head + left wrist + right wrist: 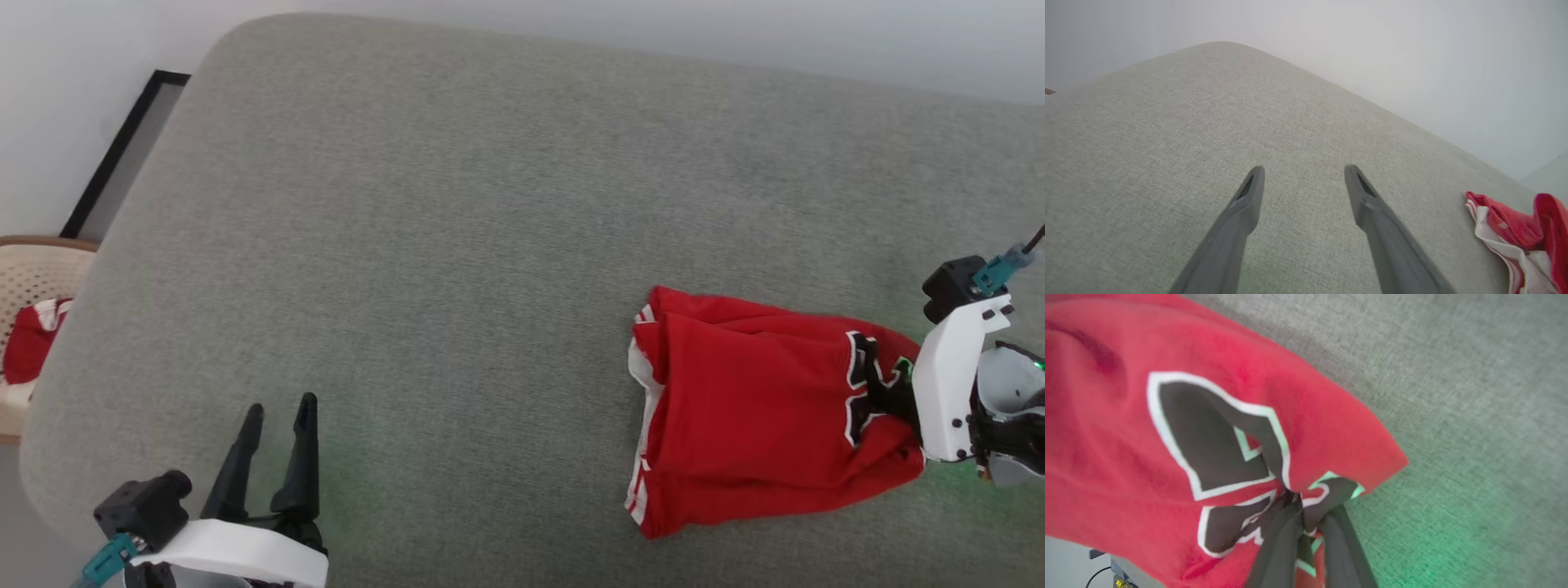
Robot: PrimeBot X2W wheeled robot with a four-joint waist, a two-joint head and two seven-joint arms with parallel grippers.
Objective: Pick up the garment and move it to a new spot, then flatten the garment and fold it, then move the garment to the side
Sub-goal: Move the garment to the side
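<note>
grey fabric cushion (457, 245) in foreground; white wall (65, 82) behind; black-framed panel (122, 155), beige perforated basket (33, 273) at left.

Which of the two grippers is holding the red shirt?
The right gripper, pinching the shirt at its black lettering; the left gripper is open above the cushion.

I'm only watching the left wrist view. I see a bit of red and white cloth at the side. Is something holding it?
Observer: Yes, the right hand is shut on the garment, pinching it at the lettering.
Operator: What does the lettering look like?
Observer: Black shapes with white outlines, too bunched to read.
Operator: Is there more red stuff?
Observer: Yes, a basket off the grey cushion's left edge holds red and white cloth.
</note>
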